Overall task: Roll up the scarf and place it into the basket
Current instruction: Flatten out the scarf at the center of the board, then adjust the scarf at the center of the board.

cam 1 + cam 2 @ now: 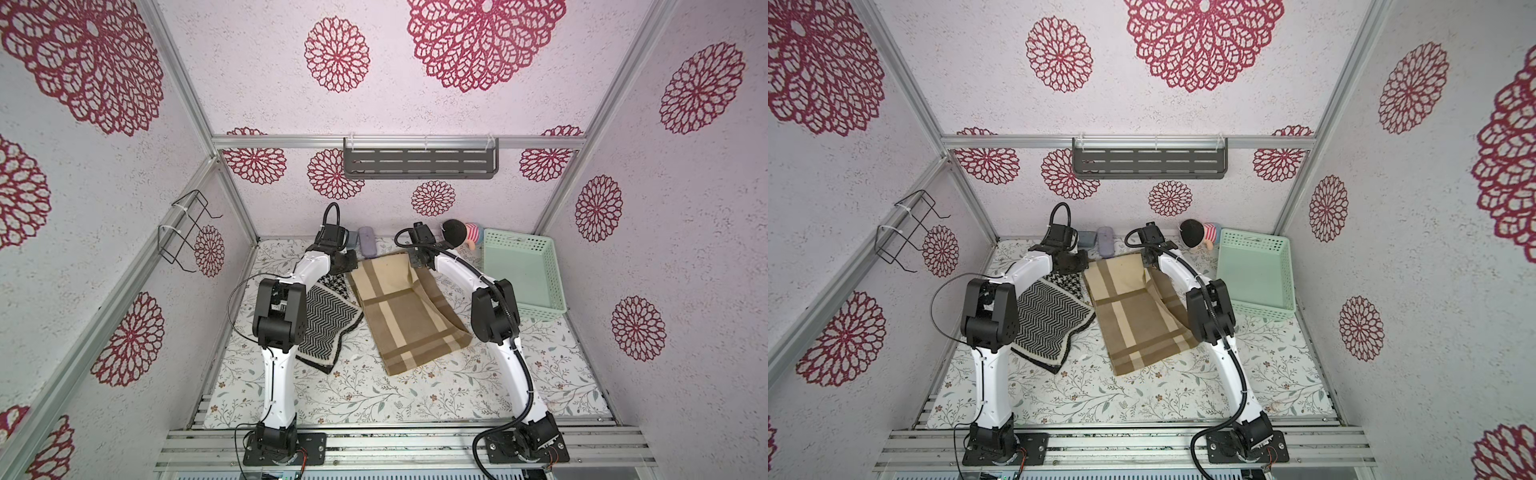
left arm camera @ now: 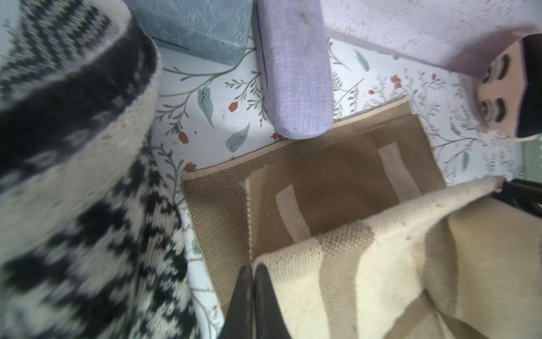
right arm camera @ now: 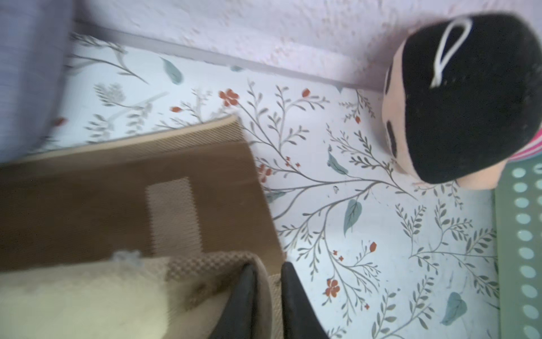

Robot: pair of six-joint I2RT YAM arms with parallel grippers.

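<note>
Left end effector has its fingers pressed together, pinching one corner of the tan scarf. The right end effector stands only a little apart, with the opposite corner's fold caught between its fingers. Between them the far end of the top layer hangs raised off the layer beneath, while the rest lies flat in the middle of the counter, so the roll looks barely begun. As I judge it, the next move calls for both arms to lay that raised edge down on the layer beneath at an even pace, or the roll will skew. The mint-green basket waits empty at the far right, well apart from the scarf. A black-and-white knit lies just beside the scarf under the left arm, and a lilac case and a doll sit along the back wall. The counter wears a pale leafy print. Walls with red rosettes carry a dark slotted shelf and a black wire rack.
</note>
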